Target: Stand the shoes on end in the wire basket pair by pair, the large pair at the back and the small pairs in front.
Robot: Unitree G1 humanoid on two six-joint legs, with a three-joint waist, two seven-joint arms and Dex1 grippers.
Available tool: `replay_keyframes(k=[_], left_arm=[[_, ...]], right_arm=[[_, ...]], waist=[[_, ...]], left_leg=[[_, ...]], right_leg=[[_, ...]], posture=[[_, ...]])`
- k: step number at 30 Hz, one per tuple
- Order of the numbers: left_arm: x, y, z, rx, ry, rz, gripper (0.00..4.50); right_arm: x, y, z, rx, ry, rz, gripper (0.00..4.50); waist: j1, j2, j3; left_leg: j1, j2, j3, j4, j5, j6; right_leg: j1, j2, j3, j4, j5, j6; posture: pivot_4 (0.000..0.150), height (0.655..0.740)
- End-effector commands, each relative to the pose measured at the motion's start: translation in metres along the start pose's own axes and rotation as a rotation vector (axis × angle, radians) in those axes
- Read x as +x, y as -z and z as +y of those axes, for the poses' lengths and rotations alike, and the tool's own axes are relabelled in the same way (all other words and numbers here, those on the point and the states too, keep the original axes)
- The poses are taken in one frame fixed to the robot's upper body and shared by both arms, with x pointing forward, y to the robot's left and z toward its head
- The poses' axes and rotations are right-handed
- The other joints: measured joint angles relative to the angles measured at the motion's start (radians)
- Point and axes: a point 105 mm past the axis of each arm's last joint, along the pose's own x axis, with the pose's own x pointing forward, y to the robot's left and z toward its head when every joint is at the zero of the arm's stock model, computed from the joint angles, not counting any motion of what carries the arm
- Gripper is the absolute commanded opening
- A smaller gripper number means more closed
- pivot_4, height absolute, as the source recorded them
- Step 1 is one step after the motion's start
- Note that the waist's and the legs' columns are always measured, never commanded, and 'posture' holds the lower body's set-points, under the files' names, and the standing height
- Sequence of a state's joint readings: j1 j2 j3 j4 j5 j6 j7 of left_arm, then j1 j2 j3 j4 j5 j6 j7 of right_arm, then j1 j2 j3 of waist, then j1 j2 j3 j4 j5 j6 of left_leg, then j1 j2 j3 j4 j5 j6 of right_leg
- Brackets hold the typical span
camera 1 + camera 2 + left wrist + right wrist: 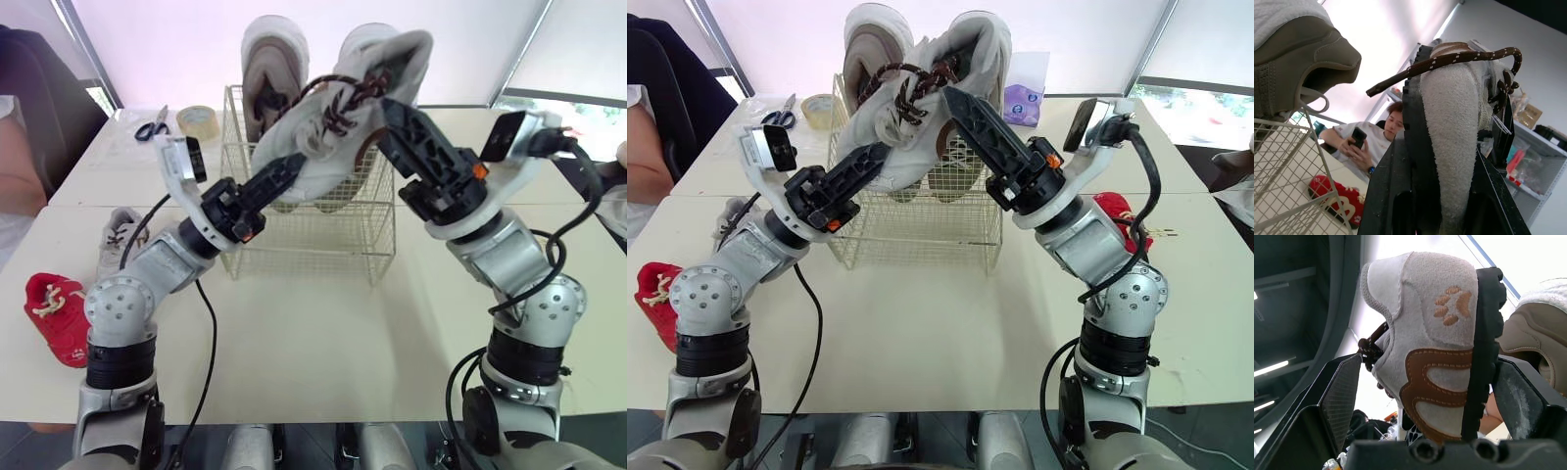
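A beige suede shoe (328,147) with brown laces and a black sole hangs over the wire basket (313,250), held from the left only. My left gripper (289,171) is shut on it from the left; its fingers (1396,196) clamp the shoe (1449,147). From the right, my right gripper (392,113) spans the same shoe (1435,357) sole to laces. A large pale pair (272,69) stands on end at the back of the basket. On the table lie a small red shoe (54,313), a small grey-white shoe (118,240) and another red shoe (1122,220).
Scissors (152,127) and a tape roll (199,121) lie behind the basket on the left, a purple tissue pack (1024,101) on the right. A person sits at the table's left edge (20,166); another, holding a phone (1359,137), sits on the right.
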State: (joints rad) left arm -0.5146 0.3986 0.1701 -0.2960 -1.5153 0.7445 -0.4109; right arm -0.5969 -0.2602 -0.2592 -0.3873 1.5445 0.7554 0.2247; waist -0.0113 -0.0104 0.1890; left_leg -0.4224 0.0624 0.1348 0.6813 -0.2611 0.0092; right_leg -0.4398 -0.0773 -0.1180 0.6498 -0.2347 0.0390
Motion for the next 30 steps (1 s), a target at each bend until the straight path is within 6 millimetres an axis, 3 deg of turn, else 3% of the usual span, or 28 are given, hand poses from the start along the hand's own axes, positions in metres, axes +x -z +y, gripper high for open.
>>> replay_keyframes(k=[1,6,7,12,16,20,24,30], left_arm=[[0.003,0.004,-0.005,0.022,0.021,0.02,0.33],[0.001,0.007,0.0,0.024,-0.008,0.03,0.33],[0.0,0.007,0.003,0.016,-0.02,0.034,0.83],[-0.011,0.01,0.011,0.125,-0.113,0.15,3.19],[-0.031,0.005,0.01,0.275,-0.203,0.284,3.19],[-0.048,-0.002,0.0,0.535,-0.299,0.505,3.19],[-0.055,-0.002,-0.009,0.634,-0.332,0.59,3.19],[-0.059,0.007,-0.024,0.597,-0.348,0.589,3.19]], right_arm=[[0.007,-0.005,0.013,-0.035,-0.052,-0.012,2.93],[0.008,-0.006,0.016,-0.045,-0.062,-0.012,0.67],[0.009,-0.007,0.017,-0.053,-0.071,-0.011,0.44],[0.014,-0.032,0.024,-0.184,-0.123,-0.008,0.43],[0.017,-0.063,0.013,-0.462,-0.136,0.111,0.43],[0.015,-0.074,-0.012,-0.713,-0.153,0.335,0.43],[0.012,-0.077,-0.034,-0.772,-0.164,0.429,0.43],[0.006,-0.069,-0.066,-0.776,-0.152,0.559,0.43]], waist=[[0.001,0.0,0.0],[0.0,0.0,0.0],[0.0,0.0,0.0],[-0.001,0.0,0.0],[-0.002,0.001,0.001],[-0.001,0.0,0.001],[-0.001,0.001,0.001],[0.0,0.001,0.002]], left_leg=[[0.0,0.0,0.0,0.0,0.0,0.0],[0.0,0.0,0.0,0.0,0.0,0.0],[0.0,0.0,0.0,0.0,0.0,0.0],[-0.001,0.0,0.0,0.0,0.0,0.0],[-0.001,0.0,0.0,-0.001,0.0,0.0],[-0.002,0.0,0.0,-0.002,0.0,0.001],[-0.002,0.0,0.001,-0.003,0.0,0.0],[-0.003,0.001,0.001,-0.003,0.0,-0.001]], right_leg=[[0.0,0.0,0.0,0.0,0.0,0.0],[0.0,0.0,0.0,0.0,0.0,0.0],[0.0,0.0,0.0,0.0,0.0,0.0],[-0.001,0.0,0.0,0.0,0.0,0.0],[-0.002,0.0,0.0,0.0,0.0,0.0],[-0.004,0.0,0.0,-0.001,0.0,0.0],[-0.004,-0.001,0.0,-0.002,0.0,0.0],[-0.004,-0.002,0.0,-0.002,0.0,0.0]], posture=[[0.15,0.7357],[0.15,0.7357],[0.15,0.7357],[0.15,0.7357],[0.15,0.7357],[0.15,0.7357],[0.15,0.7357],[0.15,0.7357]])
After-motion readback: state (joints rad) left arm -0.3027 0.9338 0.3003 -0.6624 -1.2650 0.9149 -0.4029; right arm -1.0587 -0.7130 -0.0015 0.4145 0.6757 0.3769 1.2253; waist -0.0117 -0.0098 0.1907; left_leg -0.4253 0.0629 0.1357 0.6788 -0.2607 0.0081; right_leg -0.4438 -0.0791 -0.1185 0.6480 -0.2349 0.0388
